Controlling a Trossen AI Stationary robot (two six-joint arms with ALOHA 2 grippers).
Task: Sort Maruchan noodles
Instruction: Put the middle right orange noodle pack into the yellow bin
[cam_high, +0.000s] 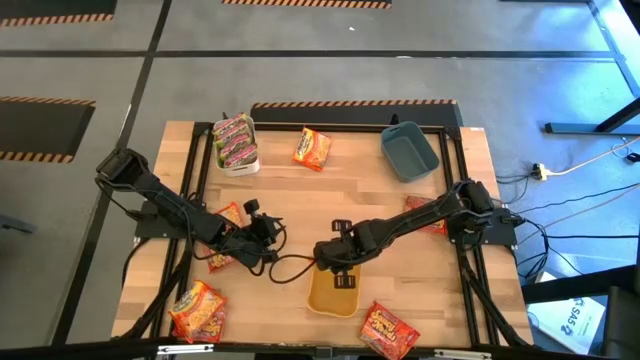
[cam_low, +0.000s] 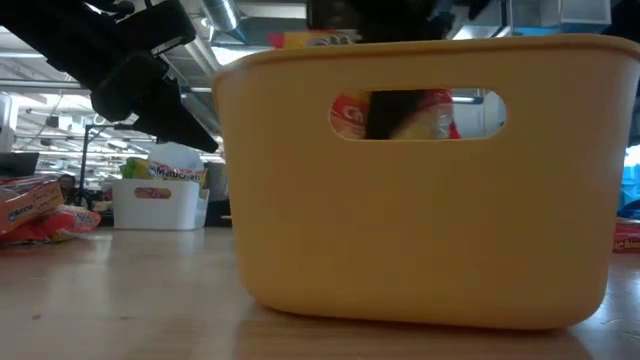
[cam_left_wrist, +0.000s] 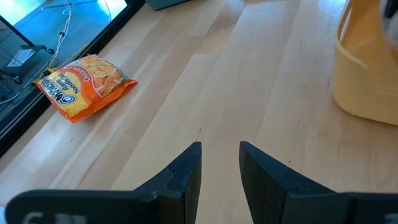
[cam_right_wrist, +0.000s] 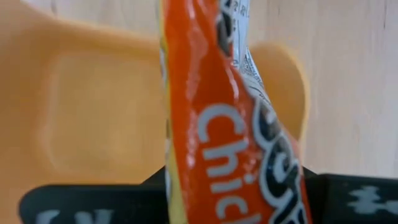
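Right gripper (cam_high: 338, 268) sits over the yellow bin (cam_high: 322, 296) at the table's near edge, fingers clamped on an orange chicken packet (cam_right_wrist: 233, 134) that hangs on edge above the bin's inside; the low view shows that packet through the bin's handle slot.

Left gripper (cam_left_wrist: 219, 163) hovers low over bare wood left of the yellow bin, fingers narrow, nothing between them.

Other packets:
- green-pink ones stacked in the white bin (cam_high: 240, 160), far left
- one orange packet (cam_high: 312, 148) loose between the white bin and the blue bin (cam_high: 408, 153)
- one orange-yellow (cam_high: 197, 311) near the front-left corner
- one red (cam_high: 388, 331) just right of the yellow bin
- one under each arm, partly hidden
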